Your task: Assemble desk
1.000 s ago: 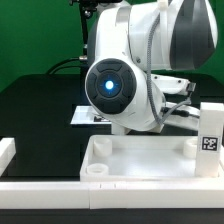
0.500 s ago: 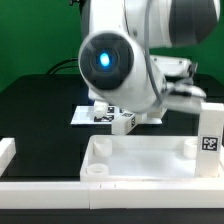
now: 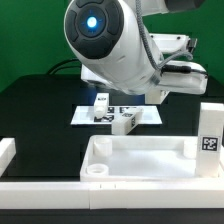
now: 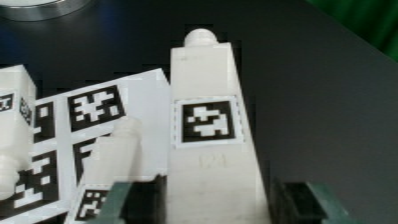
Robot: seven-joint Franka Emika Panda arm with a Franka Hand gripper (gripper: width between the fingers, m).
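Note:
The white desk tabletop (image 3: 140,158) lies at the front with round corner sockets. One tagged leg (image 3: 209,131) stands upright at its corner on the exterior view's right. Two more legs (image 3: 101,104) (image 3: 125,121) rest on the marker board (image 3: 148,113) behind it. In the wrist view my gripper (image 4: 214,205) is shut on a white tagged leg (image 4: 210,120). The leg runs out from between the fingers (image 4: 128,200), its pegged tip over the black table. In the exterior view the arm hides the fingers and most of this leg.
Low white border walls (image 3: 6,152) run along the front and the exterior view's left. The marker board also shows in the wrist view (image 4: 89,110), beside the held leg. Another leg (image 4: 111,160) lies on it close to the fingers.
The arm has risen. That uncovered the marker board and the two legs on it.

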